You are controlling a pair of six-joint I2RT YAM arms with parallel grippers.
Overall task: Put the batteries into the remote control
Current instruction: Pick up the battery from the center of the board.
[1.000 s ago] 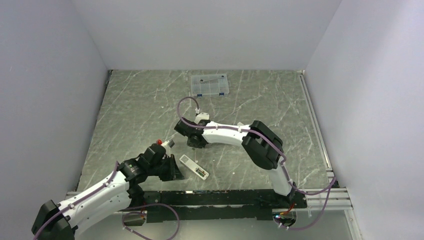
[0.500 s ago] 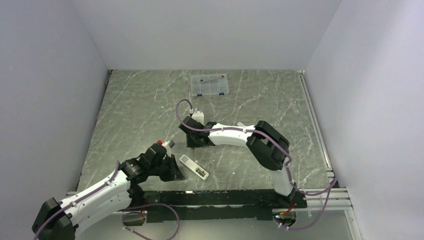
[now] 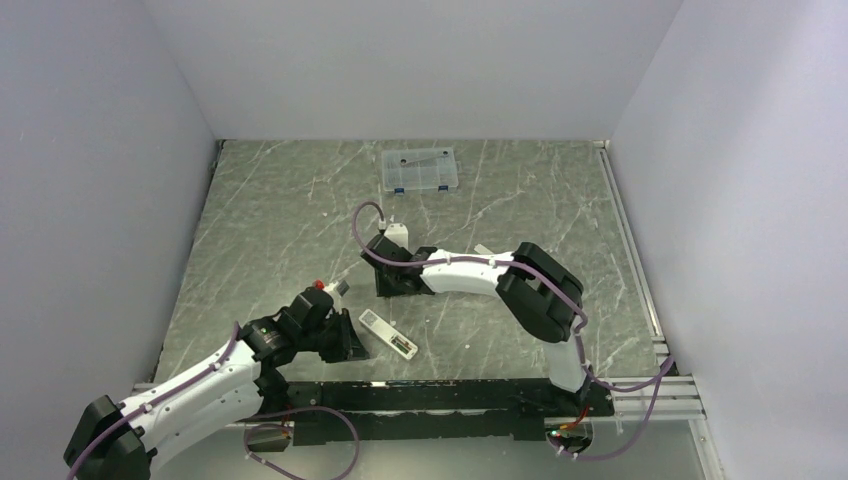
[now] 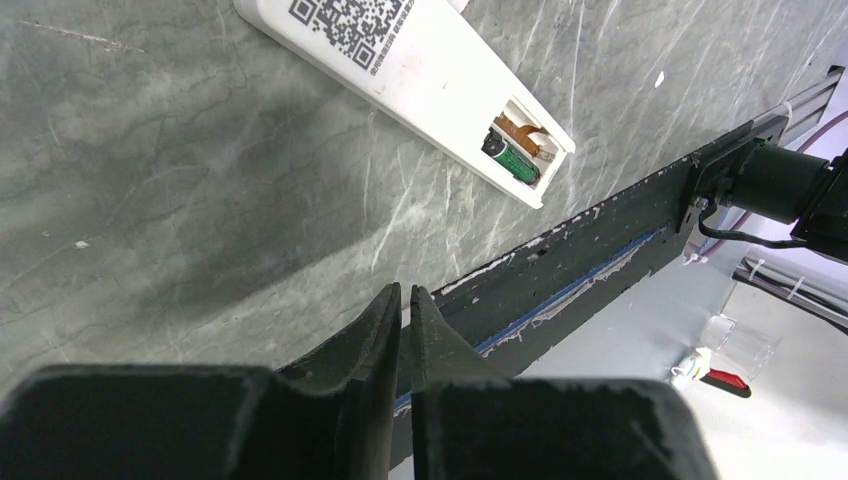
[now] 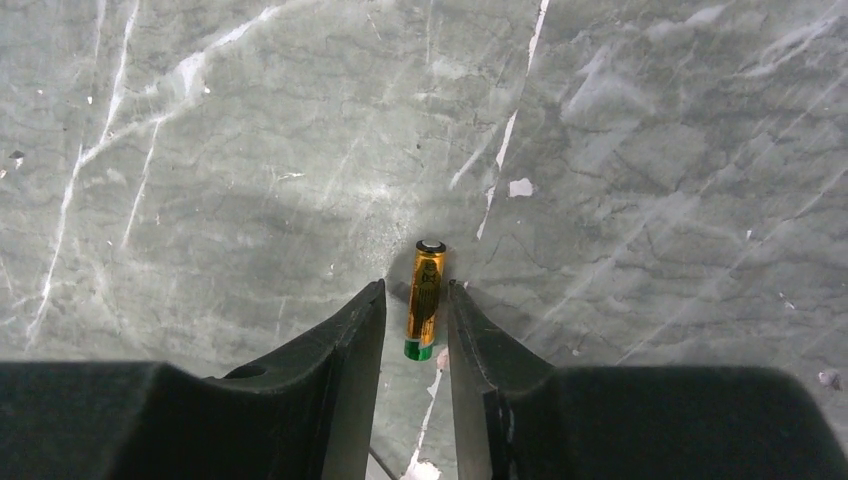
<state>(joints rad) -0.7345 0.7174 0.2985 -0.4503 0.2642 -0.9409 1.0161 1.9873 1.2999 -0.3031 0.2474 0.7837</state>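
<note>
**Item 1, hazards logged.** The right gripper (image 5: pixel 415 288) had its fingers only narrowly parted around the loose battery (image 5: pixel 425 300). One finger looked to be touching it and the other stood a little clear. I judged that closing off-centre could roll or squirt the slim cylinder away across the table (image 5: pixel 650 150). A pinch near one end could tip it in the grasp and spoil its alignment with the slot. Reversed polarity at insertion was a further risk.

**Item 2, loose battery.** It lay flat on the marble, with a copper body, a green band at the near end and a silver cap pointing away from the wrist. It sat between the two fingertips, its length running along them.

**Item 3, remote control (image 4: pixel 420 70).** It was face down near the left arm, only a short way from the right gripper in the overhead view. The battery compartment (image 4: pixel 522 145) was open. I noted one seated battery (image 4: pixel 508 160) in it, and the neighbouring slot was bare with its copper contact showing.

**Item 4, left gripper (image 4: pixel 405 292).** Its fingers were pressed almost together with nothing between them, near the remote's compartment end.
</note>
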